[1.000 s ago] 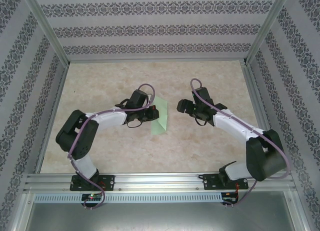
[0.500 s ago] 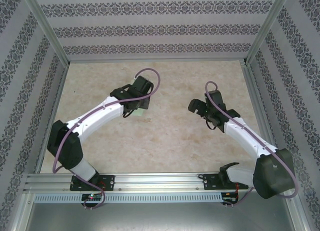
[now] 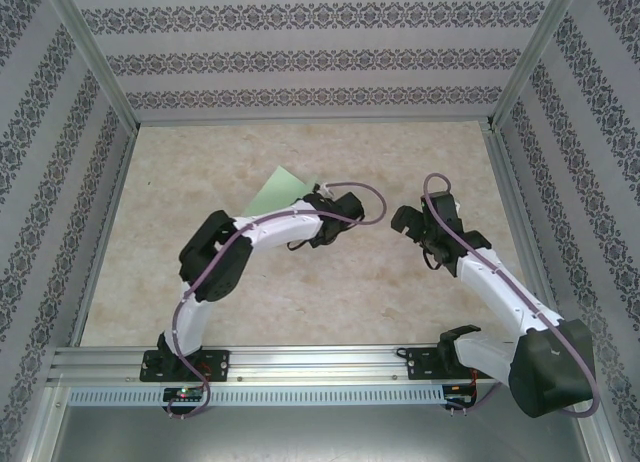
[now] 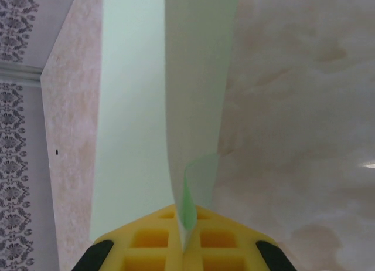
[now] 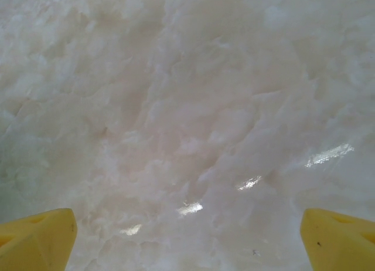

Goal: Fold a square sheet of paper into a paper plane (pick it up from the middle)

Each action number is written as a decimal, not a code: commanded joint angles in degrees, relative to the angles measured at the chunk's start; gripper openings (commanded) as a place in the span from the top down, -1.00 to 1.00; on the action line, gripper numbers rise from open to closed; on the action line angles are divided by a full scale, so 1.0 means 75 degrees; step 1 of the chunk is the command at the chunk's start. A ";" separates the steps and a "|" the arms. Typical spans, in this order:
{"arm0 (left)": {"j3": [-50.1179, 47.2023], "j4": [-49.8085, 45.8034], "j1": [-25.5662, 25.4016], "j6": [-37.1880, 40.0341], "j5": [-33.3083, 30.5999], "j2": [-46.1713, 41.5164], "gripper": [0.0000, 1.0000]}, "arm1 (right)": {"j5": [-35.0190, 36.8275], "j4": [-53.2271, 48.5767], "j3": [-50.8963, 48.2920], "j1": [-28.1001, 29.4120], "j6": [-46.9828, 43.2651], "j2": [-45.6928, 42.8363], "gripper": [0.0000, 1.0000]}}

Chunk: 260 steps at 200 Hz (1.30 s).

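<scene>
The pale green sheet of paper (image 3: pixel 278 190) is folded into layers and fans out to the back left of my left gripper (image 3: pixel 313 199). In the left wrist view the yellow pads (image 4: pixel 146 241) of my left gripper (image 4: pixel 184 241) are pressed together on the paper's (image 4: pixel 193 77) near edge, where a small corner curls up. I cannot tell whether it has the paper plane's shape. My right gripper (image 3: pixel 405 222) hangs to the right, apart from the paper. It is open wide over bare table (image 5: pixel 187 107), with its yellow fingertips (image 5: pixel 35 239) at the frame's bottom corners.
The marbled beige tabletop (image 3: pixel 300 292) is ringed by aluminium frame posts (image 3: pixel 95 67) and patterned walls (image 3: pixel 300 57). Both arms' purple cables (image 3: pixel 360 194) loop above their wrists. A metal rail (image 3: pixel 320 360) runs along the near edge.
My left arm has folded its elbow back and swung its wrist to the right, and the paper it holds now fans out to the back left. My right gripper drew back to the right and opened wider.
</scene>
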 commanded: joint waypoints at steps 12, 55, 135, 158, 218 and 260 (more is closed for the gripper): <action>0.0483 -0.0230 -0.0400 0.0138 0.0113 0.0484 0.96 | 0.0145 -0.0042 -0.0159 -0.0153 0.0110 -0.0060 -0.96; 0.0349 0.0094 -0.0491 0.0049 0.1103 0.0708 0.89 | 0.0056 -0.0065 -0.0138 -0.0229 0.0143 0.0060 -0.96; -0.0180 0.0787 -0.0491 -0.0298 0.3005 0.0719 0.70 | -0.0031 -0.0114 -0.0106 -0.0333 0.0190 0.0082 -0.96; -0.0187 0.0830 -0.0491 -0.0412 0.3299 0.0705 0.64 | -0.0078 -0.0128 -0.0106 -0.0357 0.0209 0.0071 -0.96; -0.0544 0.1232 -0.0483 -0.0546 0.5206 -0.1112 0.03 | -0.0386 -0.0175 0.0097 -0.0381 0.0150 0.0058 -0.97; -0.1498 0.2330 0.0013 -0.0884 0.6775 -0.2718 -0.20 | -0.1028 -0.0037 0.0354 -0.0372 -0.0037 0.0311 -0.95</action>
